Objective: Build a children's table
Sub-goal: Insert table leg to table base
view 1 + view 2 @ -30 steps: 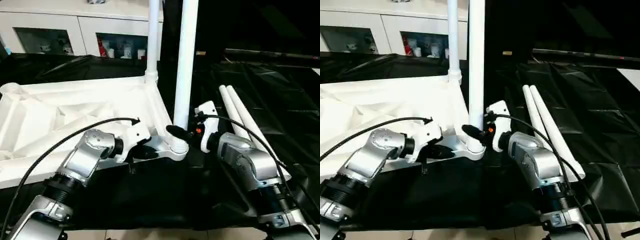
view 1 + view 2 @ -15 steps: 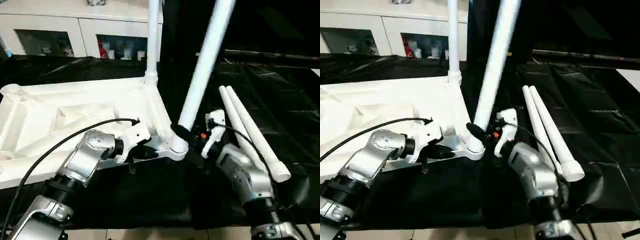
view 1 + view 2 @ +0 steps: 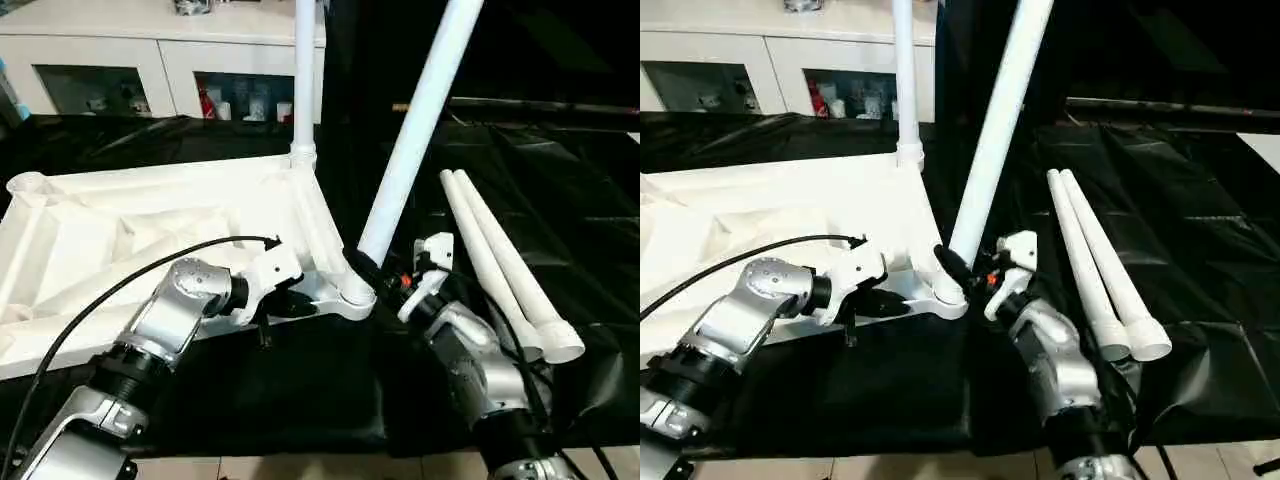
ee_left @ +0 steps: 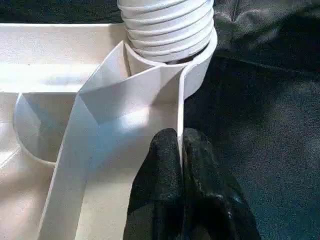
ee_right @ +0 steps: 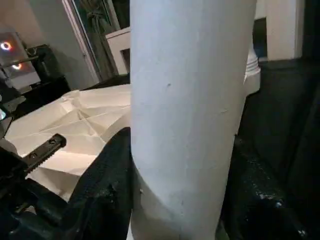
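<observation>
Both standing legs, upright [image 3: 304,80] and leaning [image 3: 415,130], run past the top edge.

A worktop [image 3: 560,180] draped in crinkled black sheeting fills the room's middle. Behind it stands a white cabinet [image 3: 150,50] with glass doors, small items inside. Pale floor [image 3: 890,468] shows along the near edge.

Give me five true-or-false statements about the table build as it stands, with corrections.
1. The left gripper pinches the tabletop rim. True.
2. The leg held by the right gripper stands upright. False: it leans to the robot's right.
3. Two spare legs lie on the black cover. True.
4. No leg is fitted at the far corner. False: the far leg stands upright there.
5. The spare legs lie left of the tabletop. False: right.
</observation>
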You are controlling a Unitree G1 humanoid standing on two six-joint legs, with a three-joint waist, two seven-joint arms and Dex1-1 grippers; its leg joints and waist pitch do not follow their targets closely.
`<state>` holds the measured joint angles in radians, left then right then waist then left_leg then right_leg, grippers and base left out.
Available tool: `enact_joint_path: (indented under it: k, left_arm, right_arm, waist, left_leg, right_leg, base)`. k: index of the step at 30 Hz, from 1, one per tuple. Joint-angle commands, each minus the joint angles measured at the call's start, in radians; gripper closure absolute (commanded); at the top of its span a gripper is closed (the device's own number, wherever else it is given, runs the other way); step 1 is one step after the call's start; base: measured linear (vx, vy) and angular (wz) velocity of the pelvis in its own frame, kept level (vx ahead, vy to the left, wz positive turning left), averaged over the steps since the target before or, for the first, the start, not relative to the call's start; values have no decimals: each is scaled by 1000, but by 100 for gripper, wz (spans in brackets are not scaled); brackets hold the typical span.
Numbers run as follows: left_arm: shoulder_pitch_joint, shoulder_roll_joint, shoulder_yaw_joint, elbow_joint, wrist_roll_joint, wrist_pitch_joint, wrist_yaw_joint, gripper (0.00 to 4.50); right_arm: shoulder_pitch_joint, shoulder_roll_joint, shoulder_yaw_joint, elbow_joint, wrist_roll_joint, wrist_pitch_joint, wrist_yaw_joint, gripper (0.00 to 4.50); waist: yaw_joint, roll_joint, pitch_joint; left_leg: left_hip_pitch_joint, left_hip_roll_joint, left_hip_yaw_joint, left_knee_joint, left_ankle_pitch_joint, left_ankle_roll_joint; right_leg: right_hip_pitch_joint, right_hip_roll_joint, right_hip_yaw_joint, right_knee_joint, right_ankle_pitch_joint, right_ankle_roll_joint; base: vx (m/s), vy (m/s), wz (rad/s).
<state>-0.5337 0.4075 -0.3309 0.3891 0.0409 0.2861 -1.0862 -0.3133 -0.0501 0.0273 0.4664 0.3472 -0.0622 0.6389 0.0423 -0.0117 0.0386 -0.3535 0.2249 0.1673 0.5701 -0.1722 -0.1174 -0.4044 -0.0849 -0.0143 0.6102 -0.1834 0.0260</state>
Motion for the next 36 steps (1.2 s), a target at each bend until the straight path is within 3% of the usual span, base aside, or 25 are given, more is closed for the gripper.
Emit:
enact_joint_path:
  k: [1, 4, 12, 13, 14, 18, 19, 21, 22, 26, 27, 28, 29, 30, 31, 34, 36]
  left_arm:
    - [-22, 34, 10, 10, 15, 2, 1, 450]
    - [-27, 34, 4, 18, 20, -3, 1, 450]
    - [-42, 22, -7, 48, 27, -26, 12, 450]
    - [-52, 15, -10, 69, 28, -39, 21, 450]
    - [-53, 14, -10, 72, 28, -41, 22, 450]
    - [-60, 5, -15, 95, 33, -57, 38, 450]
    - [-61, 2, -16, 103, 33, -63, 43, 450]
    - [-61, -1, -16, 109, 34, -69, 47, 450]
    - [-60, -3, -16, 115, 36, -74, 52, 450]
    - [-63, -7, -17, 137, 38, -94, 63, 450]
    - [-62, -7, -17, 138, 38, -96, 64, 450]
    - [-64, -8, -18, 142, 37, -99, 66, 450]
    - [-63, -7, -18, 143, 36, -102, 68, 450]
    - [-62, -5, -17, 142, 35, -104, 69, 450]
    - [-60, -4, -17, 141, 35, -106, 69, 450]
    - [-53, 5, -19, 127, 30, -121, 58, 450]
    - [-51, 7, -21, 124, 29, -127, 54, 450]
  right_arm:
    - [56, -35, -39, 96, -73, -20, -92, 261]
    - [64, -37, -37, 99, -81, -45, -93, 261]
    - [80, -63, -46, 72, -101, -111, -109, 261]
    - [94, -72, -44, 34, -99, -111, -111, 261]
    - [96, -73, -44, 29, -99, -111, -111, 261]
    - [115, -86, -47, -13, -99, -103, -106, 261]
    - [122, -95, -51, -28, -100, -100, -105, 261]
    - [128, -103, -55, -41, -100, -97, -104, 261]
    - [131, -113, -59, -54, -99, -92, -104, 261]
    - [134, -137, -63, -89, -89, -66, -96, 261]
    - [135, -139, -63, -96, -89, -60, -95, 261]
    - [133, -143, -62, -102, -86, -50, -90, 261]
    - [131, -147, -57, -108, -83, -38, -81, 261]
    - [128, -152, -50, -116, -79, -20, -70, 261]
    - [124, -158, -42, -123, -76, -2, -59, 261]
    - [90, -183, -15, -152, -66, 83, -23, 261]
    - [84, -187, -11, -156, -65, 94, -19, 261]
  waist:
    - [9, 26, -47]
    - [10, 31, -46]
    - [14, 27, -45]
    - [11, 15, -44]
    - [14, 19, -44]
    - [17, 17, -46]
    - [15, 4, -46]
    - [17, 11, -46]
    - [16, 2, -46]
    - [16, 1, -46]
    - [13, -8, -46]
    - [15, -4, -46]
    - [12, -16, -46]
    - [14, -20, -46]
    - [16, -15, -46]
    - [14, -23, -46]
    - [15, -24, -46]
  left_leg:
    - [2, -12, 6, -78, -408, -16]
    - [1, -13, 6, -79, -413, -16]
    - [2, -11, 7, -81, -423, -11]
    - [1, -11, 9, -80, -420, -7]
    - [1, -13, 8, -80, -414, -7]
    - [-1, -11, 10, -80, -393, -2]
    - [-5, -11, 11, -79, -381, 1]
    - [-4, -11, 11, -79, -370, 5]
    - [-5, -11, 13, -78, -363, 7]
    - [-6, -10, 13, -78, -351, 10]
    - [-9, -10, 14, -77, -349, 12]
    - [-8, -11, 13, -78, -343, 13]
    - [-10, -10, 15, -77, -341, 16]
    - [-10, -10, 15, -77, -335, 19]
    - [-9, -9, 13, -78, -330, 18]
    - [-11, -9, 14, -78, -328, 20]
    - [-11, -8, 15, -76, -320, 21]
  right_leg:
    - [31, -20, 10, -85, -295, -202]
    - [32, -19, 10, -85, -291, -202]
    - [28, -18, 12, -89, -316, -191]
    - [28, -16, 12, -91, -321, -185]
    - [29, -16, 12, -90, -325, -181]
    - [29, -17, 14, -90, -313, -174]
    - [31, -16, 14, -90, -309, -169]
    - [30, -18, 15, -90, -310, -168]
    - [30, -18, 15, -90, -309, -166]
    - [30, -17, 15, -91, -312, -156]
    - [31, -17, 15, -91, -311, -154]
    - [31, -19, 15, -91, -316, -151]
    - [31, -17, 15, -92, -319, -149]
    - [31, -19, 15, -92, -329, -145]
    - [31, -19, 15, -90, -325, -146]
    - [31, -18, 14, -89, -324, -146]
    - [31, -20, 15, -90, -328, -143]
  base:
    - [0, 0, 0]
    - [0, 0, 0]
    - [0, 0, 0]
    - [0, 0, 0]
    - [0, 0, 0]
    - [0, 0, 0]
    - [0, 0, 0]
    - [0, 0, 0]
    - [0, 0, 0]
    - [0, 0, 0]
    - [0, 0, 0]
    - [0, 0, 0]
    - [0, 0, 0]
    - [0, 0, 0]
    - [0, 0, 0]
    - [0, 0, 0]
    - [0, 0, 0]
